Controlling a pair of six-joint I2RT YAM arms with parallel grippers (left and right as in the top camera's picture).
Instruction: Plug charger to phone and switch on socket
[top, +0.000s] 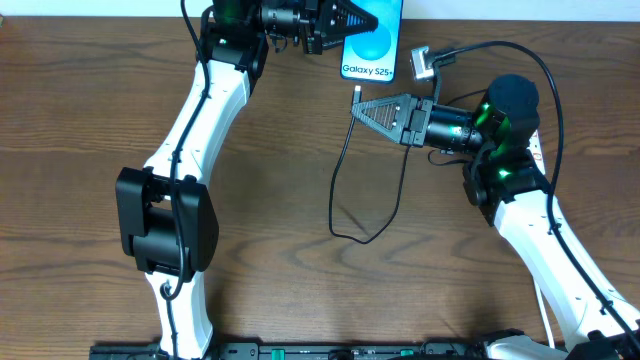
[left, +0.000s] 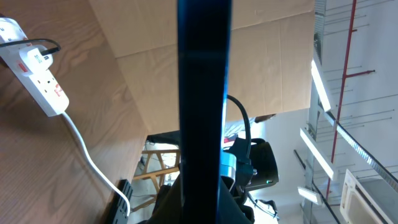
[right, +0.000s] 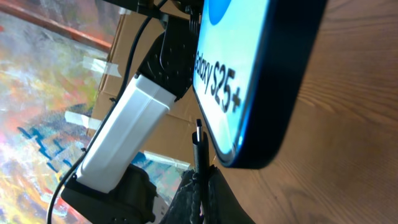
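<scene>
The left gripper (top: 352, 20) is clamped on the phone (top: 375, 50) at the far edge of the wooden table (top: 80, 120). The right gripper (top: 356, 108) pinches the charger (right: 198, 140) by its plug, just beside the phone's bottom edge (tip bare, not in the port). The black cable loops across the table. The white socket (left: 38, 74) lies flat on the table.

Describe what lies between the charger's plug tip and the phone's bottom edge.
Nothing: only a narrow bare gap separates the plug tip from the phone in the right wrist view; overhead shows bare table there.
</scene>
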